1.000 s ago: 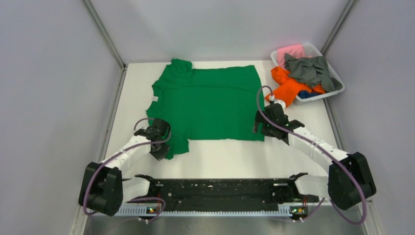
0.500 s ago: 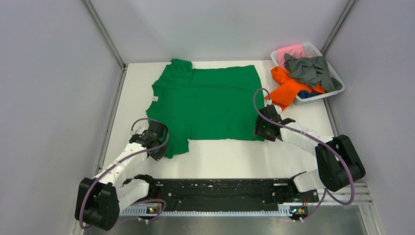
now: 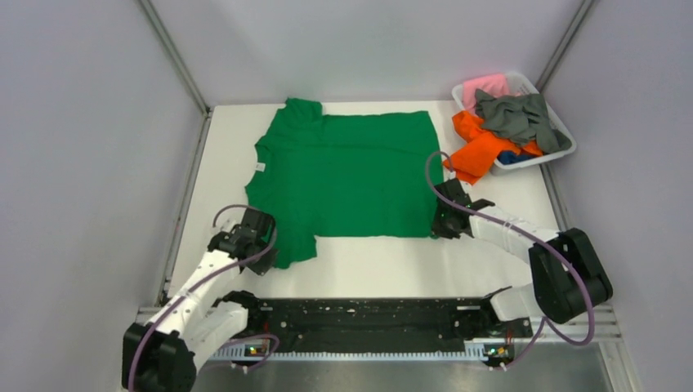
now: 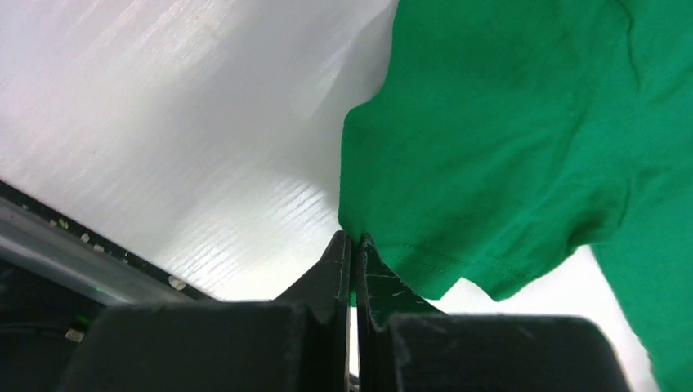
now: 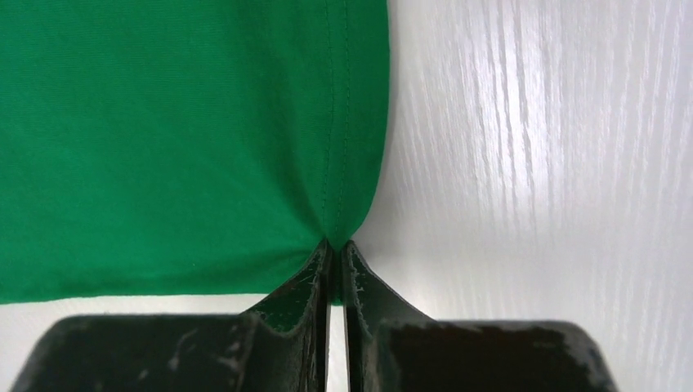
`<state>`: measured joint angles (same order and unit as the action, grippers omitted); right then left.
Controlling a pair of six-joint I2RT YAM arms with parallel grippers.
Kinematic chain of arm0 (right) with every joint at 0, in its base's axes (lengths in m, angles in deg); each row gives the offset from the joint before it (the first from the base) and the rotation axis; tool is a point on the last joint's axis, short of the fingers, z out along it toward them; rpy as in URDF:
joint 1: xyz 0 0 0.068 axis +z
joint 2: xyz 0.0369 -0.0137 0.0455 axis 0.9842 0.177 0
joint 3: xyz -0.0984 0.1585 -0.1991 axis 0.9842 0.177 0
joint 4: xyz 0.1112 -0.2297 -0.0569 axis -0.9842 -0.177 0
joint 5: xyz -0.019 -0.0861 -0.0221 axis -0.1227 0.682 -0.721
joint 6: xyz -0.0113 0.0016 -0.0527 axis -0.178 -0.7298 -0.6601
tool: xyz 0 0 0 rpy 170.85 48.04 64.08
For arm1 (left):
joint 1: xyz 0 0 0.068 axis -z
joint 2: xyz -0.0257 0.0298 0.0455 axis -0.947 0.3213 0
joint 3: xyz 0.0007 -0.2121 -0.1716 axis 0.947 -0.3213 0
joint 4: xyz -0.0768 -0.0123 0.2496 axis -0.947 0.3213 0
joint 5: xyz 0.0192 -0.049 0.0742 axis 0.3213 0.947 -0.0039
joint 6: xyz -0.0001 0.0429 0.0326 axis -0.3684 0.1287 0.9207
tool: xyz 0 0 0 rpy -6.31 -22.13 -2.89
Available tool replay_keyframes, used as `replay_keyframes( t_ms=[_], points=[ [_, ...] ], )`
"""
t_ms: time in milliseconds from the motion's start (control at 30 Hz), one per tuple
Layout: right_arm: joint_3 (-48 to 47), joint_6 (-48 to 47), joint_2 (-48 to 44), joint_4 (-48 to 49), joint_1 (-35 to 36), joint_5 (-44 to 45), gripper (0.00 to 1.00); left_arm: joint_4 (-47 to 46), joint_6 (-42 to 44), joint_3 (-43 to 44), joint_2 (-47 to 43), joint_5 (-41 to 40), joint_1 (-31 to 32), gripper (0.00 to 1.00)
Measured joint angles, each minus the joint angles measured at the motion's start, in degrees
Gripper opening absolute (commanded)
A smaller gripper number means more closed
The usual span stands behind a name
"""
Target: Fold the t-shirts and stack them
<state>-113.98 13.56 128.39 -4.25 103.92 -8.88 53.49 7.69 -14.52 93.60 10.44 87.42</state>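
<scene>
A bright green t-shirt (image 3: 343,171) lies spread flat on the white table, neck to the left. My left gripper (image 3: 263,253) is shut on its near-left sleeve (image 4: 458,204), and the cloth bunches at the fingertips (image 4: 353,238). My right gripper (image 3: 441,224) is shut on the shirt's near-right hem corner (image 5: 343,163), pinching green cloth between its fingertips (image 5: 335,245). Orange (image 3: 482,147), dark grey (image 3: 519,118), pink (image 3: 484,86) and blue (image 3: 508,157) t-shirts are heaped in and over the basket.
A white plastic basket (image 3: 564,131) sits at the far right corner of the table. Grey walls close in the table on the left, back and right. The black arm mount rail (image 3: 359,322) runs along the near edge.
My right gripper has closed from wide open onto the shirt's near-right hem corner and settled lower. The left arm drew back slightly toward the near-left, still gripping the sleeve.
</scene>
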Motion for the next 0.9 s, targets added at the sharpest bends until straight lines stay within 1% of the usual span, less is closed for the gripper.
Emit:
replay_keyframes(
  t_ms=[200,333,467,567,667,767,900],
  points=[
    [2.1,-0.1,-5.0,-7.8,0.2,-0.6,0.06,8.5,-2.8,0.0,-11.2,3.1,0.0,0.0],
    [2.9,0.0,-9.6,-13.3,0.4,-1.5,0.07,11.9,-4.4,-0.7,-17.5,6.4,0.0,0.0],
    [3.0,0.2,-13.6,-17.5,1.0,-2.9,0.07,16.7,-5.9,-0.7,-22.0,8.7,0.0,0.0],
    [3.4,0.7,-14.8,-19.3,1.9,-4.0,0.07,18.8,-6.4,-0.6,-25.1,9.6,0.5,0.0],
    [3.5,1.1,-14.9,-20.7,2.6,-4.3,0.08,19.5,-6.7,-0.6,-25.9,10.4,0.9,0.0],
    [3.7,1.3,-15.1,-21.5,2.8,-4.1,0.08,18.8,-5.7,-0.6,-24.9,12.3,1.0,0.0],
    [3.6,1.7,-15.1,-21.5,2.8,-3.3,0.08,12.9,-3.5,-0.3,-19.6,15.5,1.1,0.0]
  ],
)
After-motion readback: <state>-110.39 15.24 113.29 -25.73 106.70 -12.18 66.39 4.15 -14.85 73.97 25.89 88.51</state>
